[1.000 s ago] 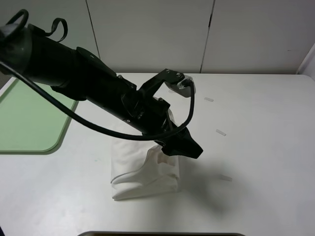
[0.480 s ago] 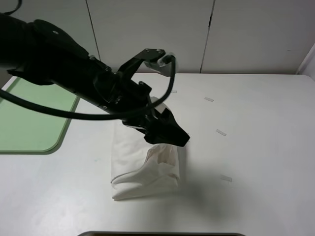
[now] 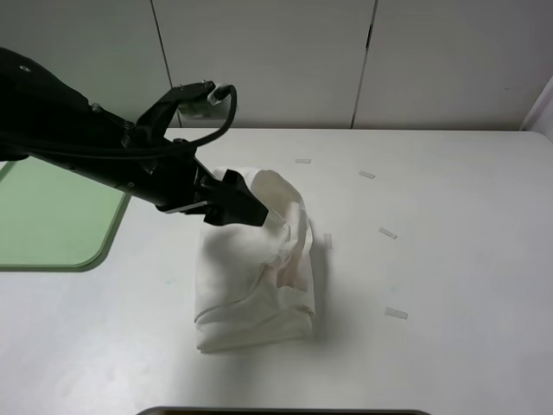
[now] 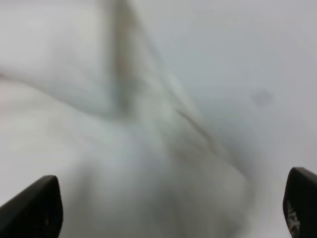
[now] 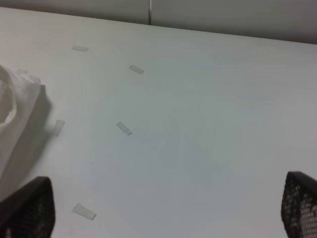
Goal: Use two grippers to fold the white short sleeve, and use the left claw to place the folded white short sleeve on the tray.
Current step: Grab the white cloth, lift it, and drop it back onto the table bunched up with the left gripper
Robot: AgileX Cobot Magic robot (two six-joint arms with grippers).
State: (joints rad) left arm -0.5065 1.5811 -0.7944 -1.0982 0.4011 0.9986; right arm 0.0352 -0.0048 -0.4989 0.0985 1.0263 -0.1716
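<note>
The white short sleeve [image 3: 251, 285] lies as a folded bundle at mid-table, and its far part rises in a hump [image 3: 275, 192]. My left gripper [image 3: 252, 209] reaches in from the left, its jaws wide open over that raised fold. In the left wrist view, blurred white cloth [image 4: 148, 148] fills the gap between the left gripper's [image 4: 163, 208] two dark fingertips [image 4: 34, 206]. The pale green tray [image 3: 52, 216] sits at the table's left edge, partly behind the arm. My right gripper [image 5: 163, 213] shows only in its wrist view, open over bare table, with the shirt's edge [image 5: 15, 114] off to one side.
Small white tape strips [image 3: 387, 233] [image 3: 396, 313] [image 3: 367, 175] dot the table to the right of the shirt. White cabinet doors [image 3: 276, 60] stand behind the table. A dark edge [image 3: 285, 411] shows at the bottom of the high view.
My left arm has swung up and to the left, from over the shirt's right edge to its far left part. The fold of cloth has stayed on the table.
</note>
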